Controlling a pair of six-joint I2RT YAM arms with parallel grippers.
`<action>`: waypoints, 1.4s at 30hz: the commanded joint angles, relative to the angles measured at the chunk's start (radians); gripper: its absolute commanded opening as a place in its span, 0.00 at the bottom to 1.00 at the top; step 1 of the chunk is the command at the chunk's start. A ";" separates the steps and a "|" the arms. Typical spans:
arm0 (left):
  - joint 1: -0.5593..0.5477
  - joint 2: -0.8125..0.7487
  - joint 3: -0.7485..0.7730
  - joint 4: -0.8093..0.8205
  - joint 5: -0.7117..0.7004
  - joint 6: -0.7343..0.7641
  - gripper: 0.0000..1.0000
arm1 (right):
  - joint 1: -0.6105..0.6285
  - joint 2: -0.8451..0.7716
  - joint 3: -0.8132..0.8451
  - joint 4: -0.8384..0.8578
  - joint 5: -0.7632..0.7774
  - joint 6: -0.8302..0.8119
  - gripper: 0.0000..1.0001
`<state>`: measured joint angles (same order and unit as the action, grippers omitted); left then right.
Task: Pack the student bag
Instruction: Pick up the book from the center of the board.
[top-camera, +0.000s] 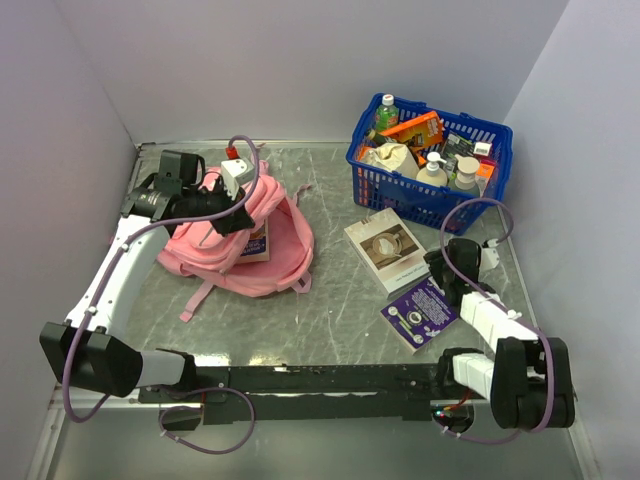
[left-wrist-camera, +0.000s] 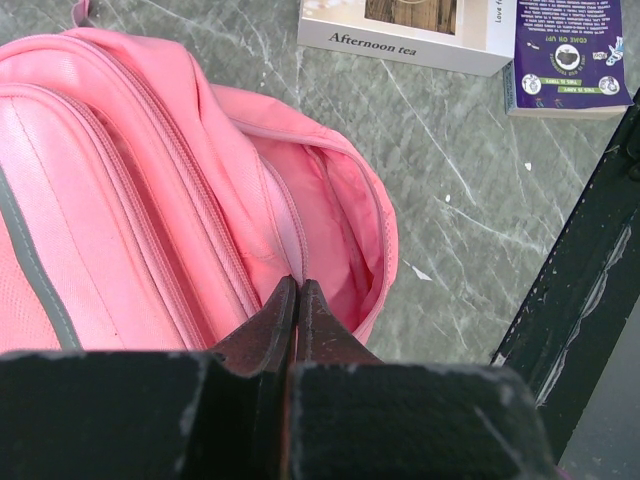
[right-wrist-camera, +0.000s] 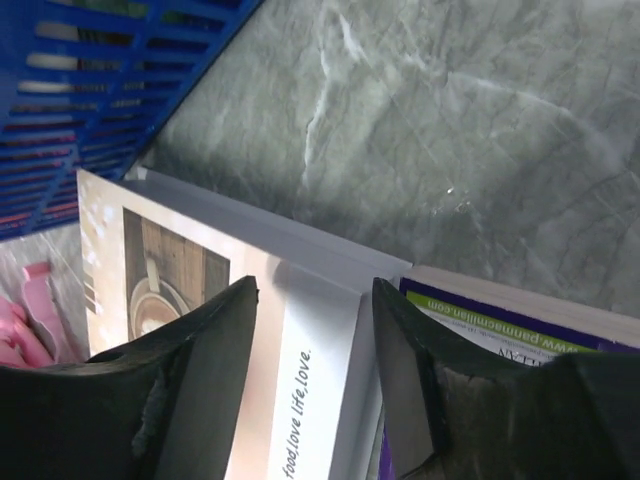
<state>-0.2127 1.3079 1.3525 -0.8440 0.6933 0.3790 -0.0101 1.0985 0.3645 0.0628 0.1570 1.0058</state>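
Observation:
The pink student bag (top-camera: 268, 240) lies at the left of the table with its top opening held up; a book (top-camera: 256, 243) shows in the opening. My left gripper (top-camera: 238, 212) is shut, pinching the bag's fabric at the edge of the opening; in the left wrist view the fingertips (left-wrist-camera: 297, 287) meet on pink cloth of the bag (left-wrist-camera: 130, 200). My right gripper (top-camera: 441, 262) is open, its jaws standing on either side of a corner of the white "Afternoon tea" book (top-camera: 385, 248), seen close in the right wrist view (right-wrist-camera: 300, 370). The gripper (right-wrist-camera: 312, 290) holds nothing.
A purple book (top-camera: 420, 312) lies just beside the white one, also in the right wrist view (right-wrist-camera: 490, 320). A blue plastic basket (top-camera: 400, 190) full of bottles and packets stands at the back right. White walls close in three sides. A black rail (top-camera: 320, 380) runs along the near edge.

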 joint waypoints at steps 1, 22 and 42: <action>-0.002 -0.004 0.045 0.036 0.063 -0.005 0.01 | -0.013 0.020 -0.019 0.075 0.010 0.010 0.54; -0.002 -0.012 0.030 0.046 0.051 -0.009 0.01 | 0.005 -0.158 -0.003 0.025 -0.152 0.025 0.00; -0.002 -0.030 0.016 0.088 0.009 -0.022 0.01 | 0.366 -0.400 0.132 -0.092 -0.265 0.315 0.00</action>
<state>-0.2127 1.3136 1.3525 -0.8352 0.6773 0.3710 0.2516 0.7410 0.4408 -0.0650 -0.0978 1.2190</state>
